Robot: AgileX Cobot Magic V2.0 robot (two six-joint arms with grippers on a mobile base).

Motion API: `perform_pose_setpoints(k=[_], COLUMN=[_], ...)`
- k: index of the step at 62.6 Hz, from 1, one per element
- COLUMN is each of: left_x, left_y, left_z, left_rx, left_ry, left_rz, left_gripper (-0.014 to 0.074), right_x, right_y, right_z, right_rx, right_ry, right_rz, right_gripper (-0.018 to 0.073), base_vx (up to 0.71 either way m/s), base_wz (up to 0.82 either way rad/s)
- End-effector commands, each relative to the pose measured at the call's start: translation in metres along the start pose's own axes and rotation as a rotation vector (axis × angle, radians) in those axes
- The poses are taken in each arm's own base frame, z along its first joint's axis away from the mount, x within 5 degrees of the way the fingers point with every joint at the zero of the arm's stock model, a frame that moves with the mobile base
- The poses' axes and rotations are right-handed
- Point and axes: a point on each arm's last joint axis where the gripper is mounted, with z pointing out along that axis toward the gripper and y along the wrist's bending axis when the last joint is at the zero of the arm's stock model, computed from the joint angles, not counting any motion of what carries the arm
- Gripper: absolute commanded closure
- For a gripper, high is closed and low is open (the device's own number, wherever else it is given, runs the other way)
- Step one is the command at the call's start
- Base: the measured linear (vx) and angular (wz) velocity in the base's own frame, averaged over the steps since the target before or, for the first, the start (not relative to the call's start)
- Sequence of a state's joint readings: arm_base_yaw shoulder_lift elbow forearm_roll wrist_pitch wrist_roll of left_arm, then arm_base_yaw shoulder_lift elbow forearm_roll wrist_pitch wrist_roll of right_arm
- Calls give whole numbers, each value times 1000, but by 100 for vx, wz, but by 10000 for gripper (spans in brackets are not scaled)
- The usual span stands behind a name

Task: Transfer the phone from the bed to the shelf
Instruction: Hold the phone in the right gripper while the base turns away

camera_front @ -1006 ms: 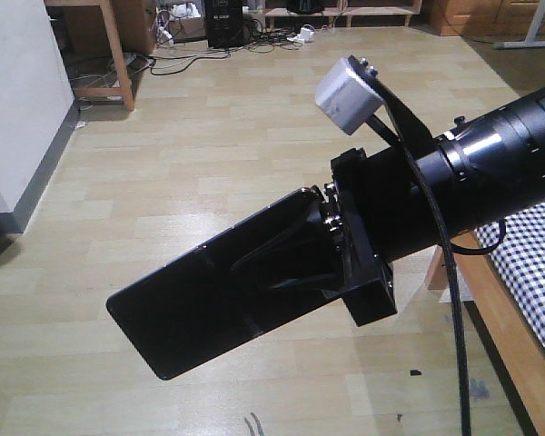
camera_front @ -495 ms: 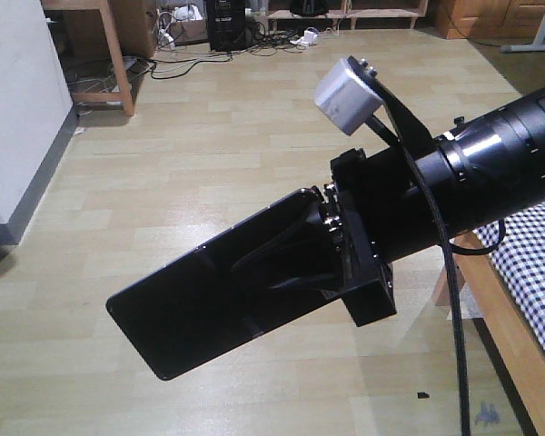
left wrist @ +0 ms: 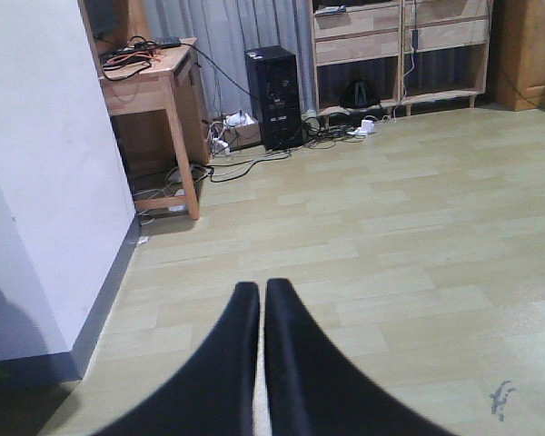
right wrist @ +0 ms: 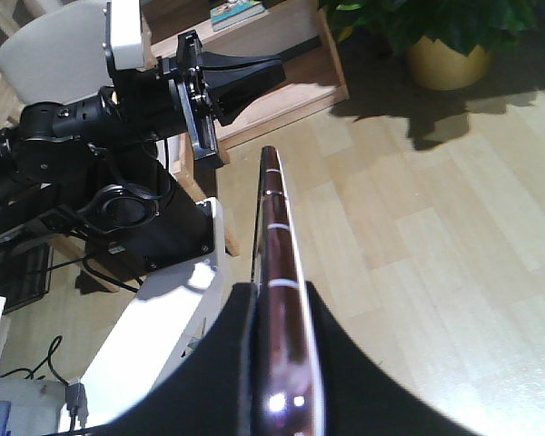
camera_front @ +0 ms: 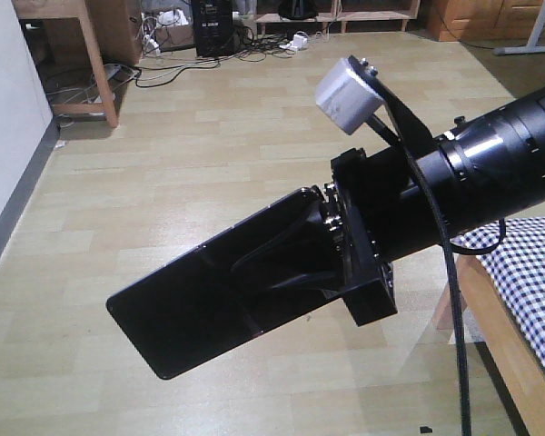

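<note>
Wood-plank floor [camera_front: 209, 136] (pale, glossy) lies beneath the gripped phone [camera_front: 209, 300].

desk [camera_front: 98, 68] and wall [camera_front: 9, 136] have slid left; more of the bed [camera_front: 527, 268] shows.

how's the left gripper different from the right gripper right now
Load: the right gripper is shut on the phone, held edge-on in its wrist view; the left gripper holds nothing.
Finger gap: the right gripper's fingers are kept apart by the phone's thickness, while the left gripper's fingers nearly meet, with only a thin slit between them.
Shared: both have black fingers and are up in the air over the floor.
</note>
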State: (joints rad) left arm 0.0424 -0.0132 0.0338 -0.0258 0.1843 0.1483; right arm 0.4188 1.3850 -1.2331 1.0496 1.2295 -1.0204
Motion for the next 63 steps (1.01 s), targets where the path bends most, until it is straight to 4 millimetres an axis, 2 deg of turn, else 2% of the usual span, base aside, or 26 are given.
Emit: perform_pose_setpoints(k=[1, 63], left_x=[-14, -14], left_y=[2, 2], left_z=[-3, -3], left_rx=[-10, -10], left_ry=[-107, -107], left_rz=[-14, -14], left_gripper=[595, 595], right_x=[-11, -12], right_y=[20, 20], right_z=[-11, -11], right_rx=[-71, -68], right_ry=[-66, -74], right_rz=[-30, -28], right_gripper=[561, 561], base_vx=[21, 20], base_wz=[-5, -2])
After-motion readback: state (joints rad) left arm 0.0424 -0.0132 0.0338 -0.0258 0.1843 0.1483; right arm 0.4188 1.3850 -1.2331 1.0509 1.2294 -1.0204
